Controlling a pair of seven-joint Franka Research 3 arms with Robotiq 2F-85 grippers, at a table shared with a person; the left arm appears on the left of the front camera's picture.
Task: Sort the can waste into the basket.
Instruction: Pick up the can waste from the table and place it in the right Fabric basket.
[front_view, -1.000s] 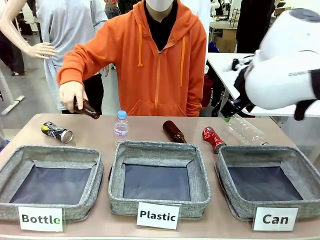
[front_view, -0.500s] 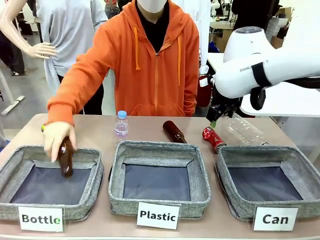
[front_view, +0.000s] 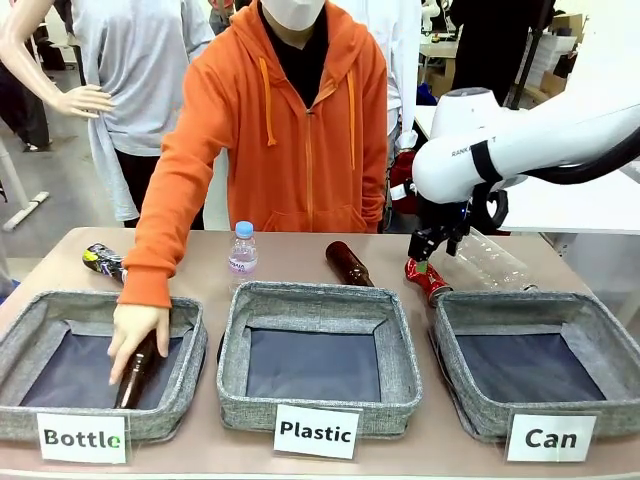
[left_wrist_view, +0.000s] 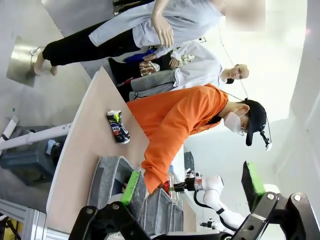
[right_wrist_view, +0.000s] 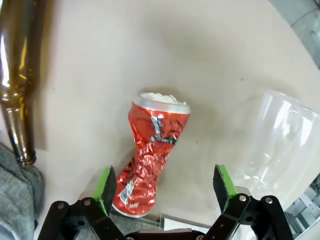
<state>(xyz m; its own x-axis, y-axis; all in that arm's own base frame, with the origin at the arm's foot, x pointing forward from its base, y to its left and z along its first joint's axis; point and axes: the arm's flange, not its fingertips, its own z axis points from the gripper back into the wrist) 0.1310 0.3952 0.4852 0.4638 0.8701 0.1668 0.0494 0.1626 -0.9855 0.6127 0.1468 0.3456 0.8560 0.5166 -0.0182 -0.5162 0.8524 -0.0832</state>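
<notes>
You are hovering your right tool (front_view: 428, 258), fingers spread wide and gripping nothing, directly over the red can (front_view: 428, 278). The can is lying on its side on the desk (front_view: 290, 255), just behind the far rim of the Can basket (front_view: 530, 302). In the wrist view its long axis is running crosswise to the line between the pads, nearer one pad. The dark can (front_view: 103, 261) is lying far left, and your left tool (left_wrist_view: 192, 184) is also standing spread and empty.

Table (front_view: 290, 262): 3 baskets (front_view: 318, 297) along front; behind, dark can (front_view: 103, 260), upright water bottle (front_view: 242, 250), brown bottle (front_view: 348, 263), red can (front_view: 432, 282), clear bottle (front_view: 492, 262).
</notes>
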